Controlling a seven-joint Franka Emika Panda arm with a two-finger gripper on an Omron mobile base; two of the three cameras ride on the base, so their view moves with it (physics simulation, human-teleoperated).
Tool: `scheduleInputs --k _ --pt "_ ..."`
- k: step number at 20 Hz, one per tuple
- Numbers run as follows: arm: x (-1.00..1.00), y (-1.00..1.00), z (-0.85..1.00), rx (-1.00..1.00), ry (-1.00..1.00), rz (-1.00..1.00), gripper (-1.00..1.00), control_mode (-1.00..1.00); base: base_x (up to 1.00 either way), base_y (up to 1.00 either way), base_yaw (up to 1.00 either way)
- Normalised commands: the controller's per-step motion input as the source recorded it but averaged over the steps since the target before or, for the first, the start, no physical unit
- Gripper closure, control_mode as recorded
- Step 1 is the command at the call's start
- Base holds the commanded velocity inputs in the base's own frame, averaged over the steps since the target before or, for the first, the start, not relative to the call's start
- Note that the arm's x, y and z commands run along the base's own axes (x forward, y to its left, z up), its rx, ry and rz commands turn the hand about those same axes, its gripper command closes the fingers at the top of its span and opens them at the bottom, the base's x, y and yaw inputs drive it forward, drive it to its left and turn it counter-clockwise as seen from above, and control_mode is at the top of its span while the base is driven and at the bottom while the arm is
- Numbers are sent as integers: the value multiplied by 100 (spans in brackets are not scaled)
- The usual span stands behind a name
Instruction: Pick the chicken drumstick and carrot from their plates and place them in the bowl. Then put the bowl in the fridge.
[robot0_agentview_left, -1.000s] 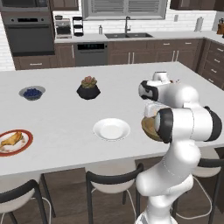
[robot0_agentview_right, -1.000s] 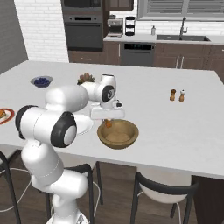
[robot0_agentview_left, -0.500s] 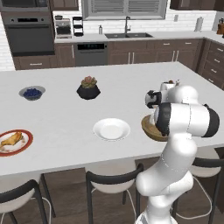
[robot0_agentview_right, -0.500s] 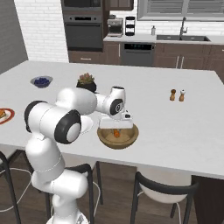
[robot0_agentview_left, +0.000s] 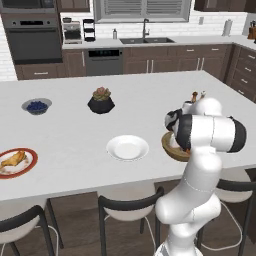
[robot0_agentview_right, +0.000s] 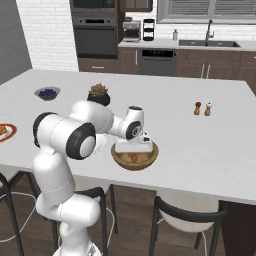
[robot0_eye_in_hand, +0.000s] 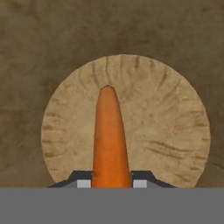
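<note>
Gripper (robot0_eye_in_hand: 111, 183) fingertips sit at the bottom centre of the hand view, pinching the thick end of the carrot (robot0_eye_in_hand: 109, 140), whose tip points up the frame over the pale floor of the wooden bowl (robot0_eye_in_hand: 175, 131). In the right base view the gripper (robot0_agentview_right: 134, 151) hangs inside that bowl (robot0_agentview_right: 150, 159), mid-frame on the surface (robot0_agentview_right: 210, 145).

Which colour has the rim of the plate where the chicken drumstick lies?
Red-orange, around a white centre; the plate shows best in the left base view.
</note>
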Motion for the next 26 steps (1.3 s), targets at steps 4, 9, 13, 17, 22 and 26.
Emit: scheduleInputs --k 4,9,13,17,22,26 --pt "45 -1 -1 0 0 0 -100 -100 0 0 0" --pt "-13 -5 6 1 -7 0 -100 -100 0 0 0" --pt "-81 1 62 11 -15 -10 -100 -100 0 0 0" --pt "-71 25 78 4 -4 -32 -100 -100 0 0 0" --pt "-47 42 64 2 0 -39 -100 -100 0 0 0" --pt "-51 56 40 0 6 -19 -100 -100 0 0 0"
